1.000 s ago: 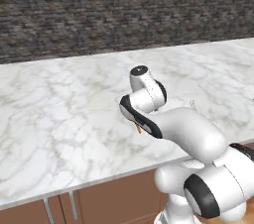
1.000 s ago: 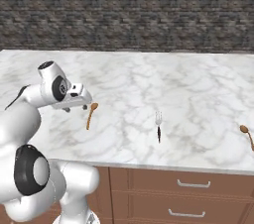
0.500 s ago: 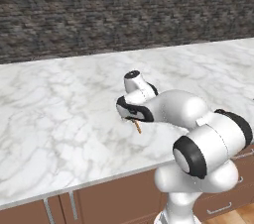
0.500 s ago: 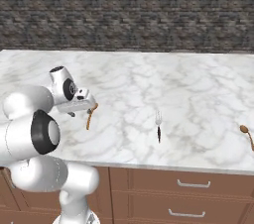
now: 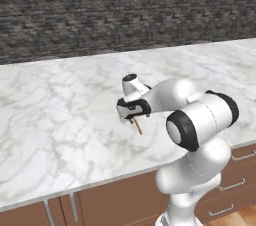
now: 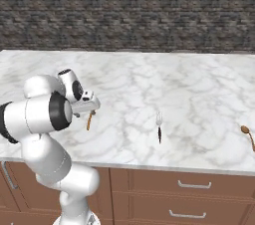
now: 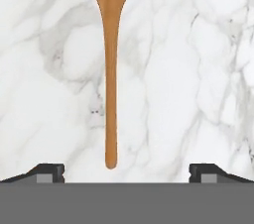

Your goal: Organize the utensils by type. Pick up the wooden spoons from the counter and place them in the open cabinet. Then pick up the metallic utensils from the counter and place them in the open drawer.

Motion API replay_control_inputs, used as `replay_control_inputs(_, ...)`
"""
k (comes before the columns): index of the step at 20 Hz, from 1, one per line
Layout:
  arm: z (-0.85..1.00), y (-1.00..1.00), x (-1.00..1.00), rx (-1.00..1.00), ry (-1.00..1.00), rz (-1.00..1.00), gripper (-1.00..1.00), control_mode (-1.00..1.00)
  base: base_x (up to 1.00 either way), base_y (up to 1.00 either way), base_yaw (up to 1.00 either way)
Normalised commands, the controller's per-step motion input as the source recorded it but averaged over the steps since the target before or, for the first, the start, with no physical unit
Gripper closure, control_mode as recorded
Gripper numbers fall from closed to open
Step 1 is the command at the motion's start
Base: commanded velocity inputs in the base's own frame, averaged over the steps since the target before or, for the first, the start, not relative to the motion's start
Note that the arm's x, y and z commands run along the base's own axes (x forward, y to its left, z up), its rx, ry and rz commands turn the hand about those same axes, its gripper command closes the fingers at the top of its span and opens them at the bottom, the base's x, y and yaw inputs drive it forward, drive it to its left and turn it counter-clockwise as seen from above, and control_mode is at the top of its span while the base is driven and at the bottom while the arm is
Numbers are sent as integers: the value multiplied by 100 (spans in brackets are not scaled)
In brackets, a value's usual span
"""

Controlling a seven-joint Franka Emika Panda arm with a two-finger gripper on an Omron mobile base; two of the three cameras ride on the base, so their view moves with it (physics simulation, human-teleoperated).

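Two wooden spoons on the marble counter point(image 6: 149, 84): one point(image 7: 111, 59) at frame left under the wide-open gripper point(image 7: 126, 171), ungrasped; another point(image 6: 247, 136) at right edge. One fork point(image 6: 159, 125) mid-counter. Dark stone wall point(image 6: 127, 10) behind, brown drawers point(image 6: 189, 196) below. Left base view: handle tip point(image 5: 138, 128) peeking below hand.

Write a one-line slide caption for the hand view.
Open pincer poised over a wooden spoon lying flat on the marble counter, handle end between the fingertips.
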Motion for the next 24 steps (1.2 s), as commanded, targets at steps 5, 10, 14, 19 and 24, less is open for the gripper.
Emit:
replay_control_inputs(5, -37, 0, 26, 1, 0, 0, -100, -100, 0, 0, 0)
replay_control_inputs(10, -26, 0, 25, 5, 0, 0, -100, -100, 0, 0, 0)
replay_control_inputs(14, -22, 0, 26, 8, 0, 0, -100, -100, 0, 0, 0)
replay_control_inputs(19, -21, 0, 27, 5, 0, 0, -100, -100, 0, 0, 0)
replay_control_inputs(24, -21, 0, 33, 6, 0, 0, -100, -100, 0, 0, 0)
